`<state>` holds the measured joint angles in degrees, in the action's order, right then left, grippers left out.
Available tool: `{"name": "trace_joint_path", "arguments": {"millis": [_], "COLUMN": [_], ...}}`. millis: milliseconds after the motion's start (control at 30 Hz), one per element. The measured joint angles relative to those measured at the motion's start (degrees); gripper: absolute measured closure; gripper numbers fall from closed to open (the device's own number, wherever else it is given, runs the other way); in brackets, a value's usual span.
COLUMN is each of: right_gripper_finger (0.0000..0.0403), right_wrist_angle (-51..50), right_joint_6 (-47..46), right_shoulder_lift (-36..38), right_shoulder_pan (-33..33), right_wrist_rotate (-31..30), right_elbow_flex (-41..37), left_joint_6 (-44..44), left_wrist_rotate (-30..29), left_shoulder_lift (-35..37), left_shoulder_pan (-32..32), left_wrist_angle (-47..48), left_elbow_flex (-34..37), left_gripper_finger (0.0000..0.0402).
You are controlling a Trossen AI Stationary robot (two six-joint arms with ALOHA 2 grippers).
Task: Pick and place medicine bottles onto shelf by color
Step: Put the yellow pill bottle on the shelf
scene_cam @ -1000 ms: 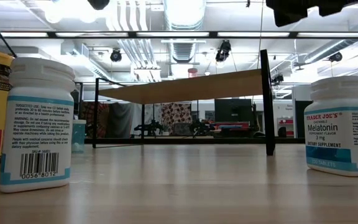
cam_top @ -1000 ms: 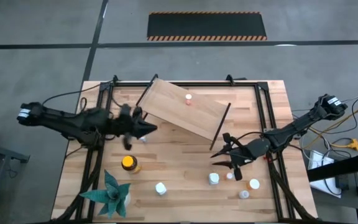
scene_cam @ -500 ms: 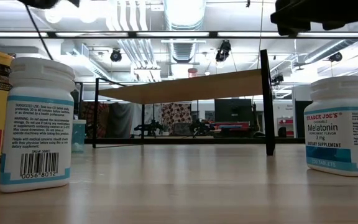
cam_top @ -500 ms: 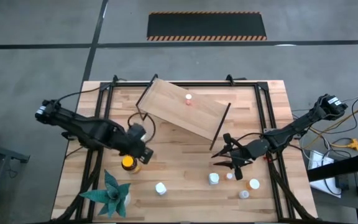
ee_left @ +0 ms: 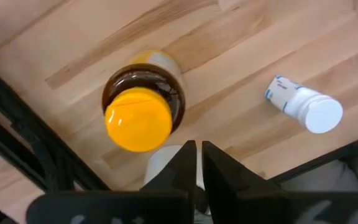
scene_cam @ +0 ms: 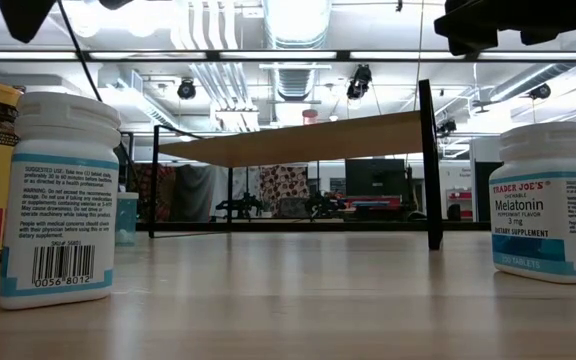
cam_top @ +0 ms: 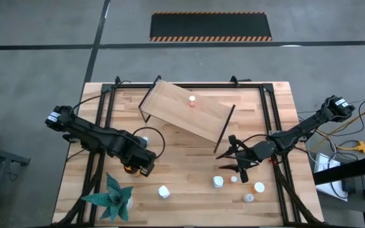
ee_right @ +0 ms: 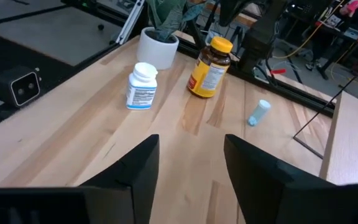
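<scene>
overhead, left gripper (cam_top: 141, 161), jaws nearly closed, above amber bottle (ee_left: 143, 109); right gripper (cam_top: 232, 159) spread wide.

Grey concrete floor (cam_top: 37, 38) around the wood-plank tabletop (cam_top: 189, 158); black hazard-edged floor mat (cam_top: 211, 26) beyond it. Exposed silver ceiling ducts (scene_cam: 208, 75) and strip lights (scene_cam: 298, 15) above.

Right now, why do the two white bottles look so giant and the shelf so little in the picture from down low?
In the low view the camera sits at table height, right beside the white bottles, so they loom while the farther shelf looks small. Bright ceiling lights glare behind it. In the high view the same bottles are tiny specks well away from the shelf.
</scene>
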<state>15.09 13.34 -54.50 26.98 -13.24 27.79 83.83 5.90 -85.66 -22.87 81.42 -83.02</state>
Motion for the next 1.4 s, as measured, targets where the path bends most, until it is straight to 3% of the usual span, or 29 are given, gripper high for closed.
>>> {"name": "trace_joint_path", "arguments": {"millis": [167, 467, 633, 1033, 1400], "right_gripper_finger": [0.0208, 0.0191, 0.0191, 0.0190, 0.0190], "right_wrist_angle": [0.0, 0.1, 0.1, -0.1, -0.2], "right_joint_6": [-0.8, -1.1, -1.5, -1.8, -2.4], "right_shoulder_lift": [0.0, 0.0, 0.0, 0.0, -0.7], "right_shoulder_pan": [0.0, 0.0, 0.0, 0.0, 0.0], "right_wrist_rotate": [0.2, 0.2, 0.2, 0.1, 0.1], "right_elbow_flex": [0.0, 0.0, 0.0, -0.1, -0.1], "left_joint_6": [3.1, 5.6, 4.2, 3.9, 4.2], "left_wrist_rotate": [0.8, 3.0, 1.8, -2.3, -1.9], "left_shoulder_lift": [0.3, 0.3, 0.3, 0.3, 0.3], "left_shoulder_pan": [-0.2, -1.2, -1.2, -1.2, -1.3], "left_wrist_angle": [2.0, 2.0, 1.6, 0.9, -3.9], "left_elbow_flex": [0.6, 6.5, 8.2, 8.5, 13.5], "left_gripper_finger": [0.0323, 0.0162, 0.0108, 0.0097, 0.0143]}}
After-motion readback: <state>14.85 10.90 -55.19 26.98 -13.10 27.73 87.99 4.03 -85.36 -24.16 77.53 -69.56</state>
